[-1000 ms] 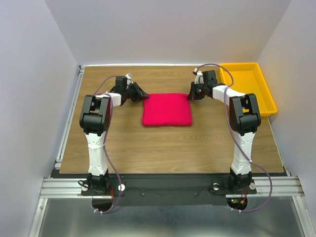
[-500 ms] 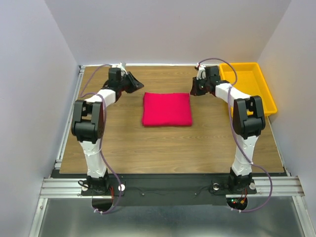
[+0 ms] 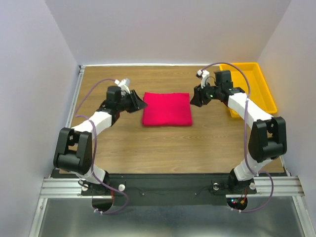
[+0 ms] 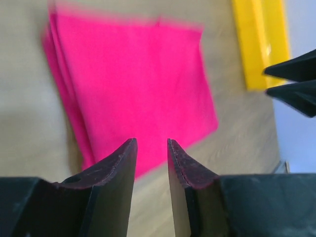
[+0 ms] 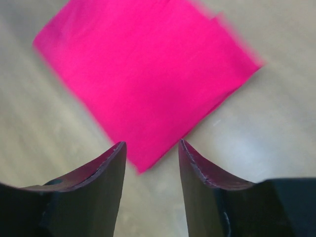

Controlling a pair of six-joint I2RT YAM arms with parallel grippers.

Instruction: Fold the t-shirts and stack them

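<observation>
A crimson-pink t-shirt (image 3: 167, 109) lies folded into a flat square in the middle of the wooden table. It also fills the upper part of the left wrist view (image 4: 133, 84) and of the right wrist view (image 5: 143, 74). My left gripper (image 3: 140, 102) hovers just left of the square's far-left corner, its jaws parted with nothing between them (image 4: 151, 148). My right gripper (image 3: 194, 97) sits just right of the far-right corner, also open and empty (image 5: 150, 150). Neither touches the cloth.
A yellow plastic tray (image 3: 256, 88) stands at the back right of the table, and its rim (image 4: 252, 44) shows in the left wrist view. White walls close in the table on three sides. The arm bases are at the near edge.
Both arms rose beside the folded shirt's far corners. Both grippers widened, the right one from fully shut. The shirt has not moved.
</observation>
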